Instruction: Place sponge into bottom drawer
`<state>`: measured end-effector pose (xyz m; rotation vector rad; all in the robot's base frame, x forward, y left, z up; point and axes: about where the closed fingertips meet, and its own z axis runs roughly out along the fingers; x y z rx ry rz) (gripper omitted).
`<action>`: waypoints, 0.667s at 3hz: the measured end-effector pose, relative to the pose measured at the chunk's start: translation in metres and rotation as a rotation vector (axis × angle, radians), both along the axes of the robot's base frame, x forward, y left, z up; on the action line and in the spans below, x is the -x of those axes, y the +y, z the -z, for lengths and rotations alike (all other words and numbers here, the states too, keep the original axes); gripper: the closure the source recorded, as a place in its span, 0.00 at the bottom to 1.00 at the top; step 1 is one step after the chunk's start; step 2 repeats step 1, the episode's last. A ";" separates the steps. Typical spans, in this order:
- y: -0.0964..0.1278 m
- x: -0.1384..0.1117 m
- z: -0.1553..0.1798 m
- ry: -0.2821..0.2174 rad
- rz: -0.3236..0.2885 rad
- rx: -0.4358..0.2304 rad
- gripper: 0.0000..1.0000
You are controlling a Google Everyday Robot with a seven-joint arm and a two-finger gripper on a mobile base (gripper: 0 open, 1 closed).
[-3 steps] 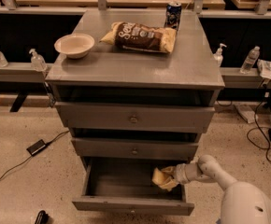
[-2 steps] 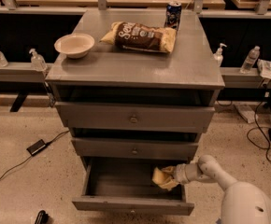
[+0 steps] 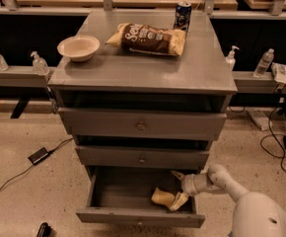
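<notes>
The bottom drawer [image 3: 133, 215] of the grey cabinet is pulled open. The pale yellow sponge [image 3: 162, 197] lies on the drawer floor toward its right side. My gripper [image 3: 178, 187] reaches into the drawer from the right, just right of the sponge. Its fingers are spread open: one finger [image 3: 176, 174] is above the sponge, and the lower one [image 3: 181, 201] is at the sponge's right edge. I cannot tell whether the lower finger touches the sponge.
The cabinet top [image 3: 148, 73] holds a white bowl [image 3: 78, 48], a brown-and-yellow chip bag [image 3: 148, 39] and a can [image 3: 183, 15]. The two upper drawers [image 3: 141, 126] are partly open. A cable and power brick [image 3: 38, 155] lie on the floor at left. Bottles [image 3: 264, 63] stand on side ledges.
The sponge was held in the gripper above the drawer floor. Now it lies lower and further left on the floor, and the fingers have opened.
</notes>
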<state>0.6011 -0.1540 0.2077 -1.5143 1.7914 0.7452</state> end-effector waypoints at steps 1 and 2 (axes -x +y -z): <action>0.000 0.000 0.000 0.000 0.000 0.000 0.00; 0.000 0.000 0.000 0.000 0.000 0.000 0.00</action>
